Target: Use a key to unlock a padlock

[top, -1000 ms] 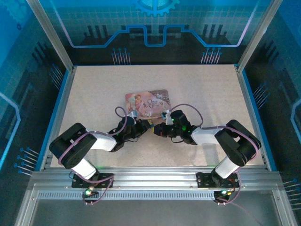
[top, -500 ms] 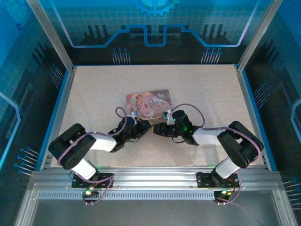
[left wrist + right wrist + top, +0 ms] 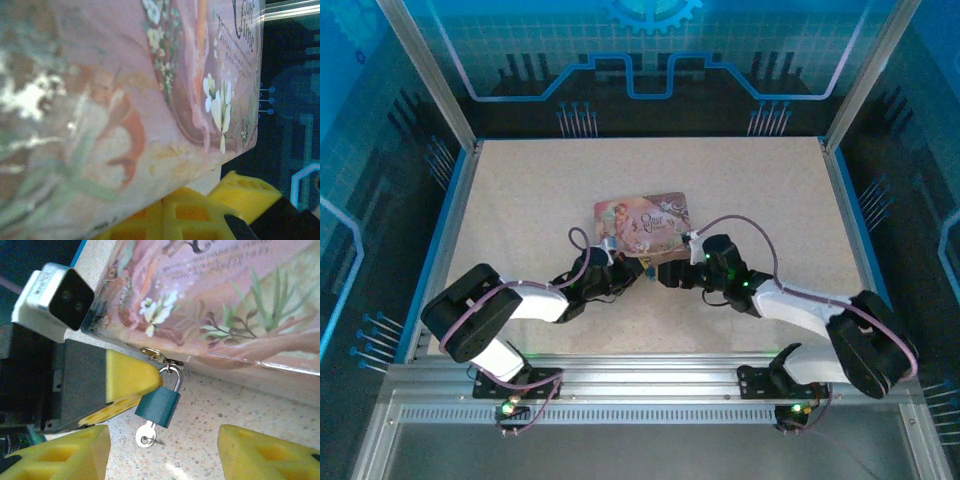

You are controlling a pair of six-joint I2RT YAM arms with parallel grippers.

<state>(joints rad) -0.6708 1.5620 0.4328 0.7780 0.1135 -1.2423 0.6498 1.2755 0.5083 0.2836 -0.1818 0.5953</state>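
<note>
The padlock (image 3: 157,407) has a teal body and a silver shackle, and hangs from the hasp of the pink tin box (image 3: 240,295). The small silver key (image 3: 146,434) sticks out of its underside. My left gripper (image 3: 150,390) looks shut, its yellow fingertips against the padlock's upper-left corner; I cannot tell whether they pinch it. My right gripper (image 3: 164,452) is open, one finger on each side just short of the key, touching nothing. In the top view both grippers meet at the box's near edge: left gripper (image 3: 632,272), right gripper (image 3: 666,272).
The tin box (image 3: 643,218) lies near the middle of the speckled table (image 3: 520,190). Blue rails and glass walls ring the table. The left wrist camera looks close along the box lid (image 3: 125,85), with the yellow fingers (image 3: 172,212) below.
The right arm has swung outward to the right and its gripper has backed slightly away from the left one. The tin box has shifted a little to the right.
</note>
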